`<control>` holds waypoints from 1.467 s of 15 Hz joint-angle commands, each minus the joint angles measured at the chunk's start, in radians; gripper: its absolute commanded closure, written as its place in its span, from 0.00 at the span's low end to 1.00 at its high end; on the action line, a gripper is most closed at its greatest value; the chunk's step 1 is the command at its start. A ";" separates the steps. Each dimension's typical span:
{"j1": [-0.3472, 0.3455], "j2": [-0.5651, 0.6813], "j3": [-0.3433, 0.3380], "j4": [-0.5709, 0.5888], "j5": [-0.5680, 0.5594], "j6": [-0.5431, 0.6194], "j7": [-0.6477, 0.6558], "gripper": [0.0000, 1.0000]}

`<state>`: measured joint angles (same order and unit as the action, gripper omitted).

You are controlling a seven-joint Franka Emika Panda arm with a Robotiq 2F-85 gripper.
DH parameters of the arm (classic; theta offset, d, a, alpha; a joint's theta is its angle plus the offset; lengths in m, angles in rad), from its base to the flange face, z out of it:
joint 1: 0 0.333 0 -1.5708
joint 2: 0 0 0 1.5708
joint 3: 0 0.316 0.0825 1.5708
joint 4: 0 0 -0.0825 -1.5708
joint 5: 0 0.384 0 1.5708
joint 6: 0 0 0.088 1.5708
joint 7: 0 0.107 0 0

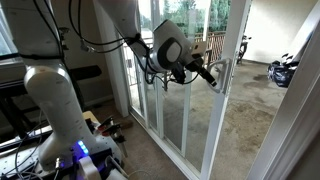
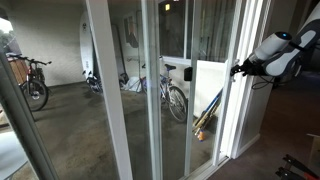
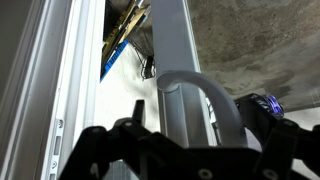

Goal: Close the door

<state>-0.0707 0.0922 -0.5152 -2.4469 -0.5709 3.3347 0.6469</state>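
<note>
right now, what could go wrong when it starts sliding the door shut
1. The pincer is at the loop handle, but a firm hold is not visible; it may slip off once it pulls.
2. The handle sits close to the door stile, so a finger could wedge or scrape there.
3. Loose cables trail behind the pincer and might snag.

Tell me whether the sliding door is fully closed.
No: in an exterior view a wide open gap lies beyond the handle edge of the door, where the claw sits.
</note>
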 commanded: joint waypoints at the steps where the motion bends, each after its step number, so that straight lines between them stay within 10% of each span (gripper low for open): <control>1: -0.088 -0.003 0.094 -0.017 0.200 0.034 -0.183 0.00; 3: -0.081 0.005 0.055 0.001 0.130 0.037 -0.096 0.00; 15: -0.509 0.039 0.372 -0.057 -0.096 0.080 0.117 0.00; 22: -0.897 0.165 0.464 0.039 -0.431 0.128 0.197 0.00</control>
<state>-0.8424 0.2016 -0.0945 -2.4732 -0.8643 3.4412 0.8136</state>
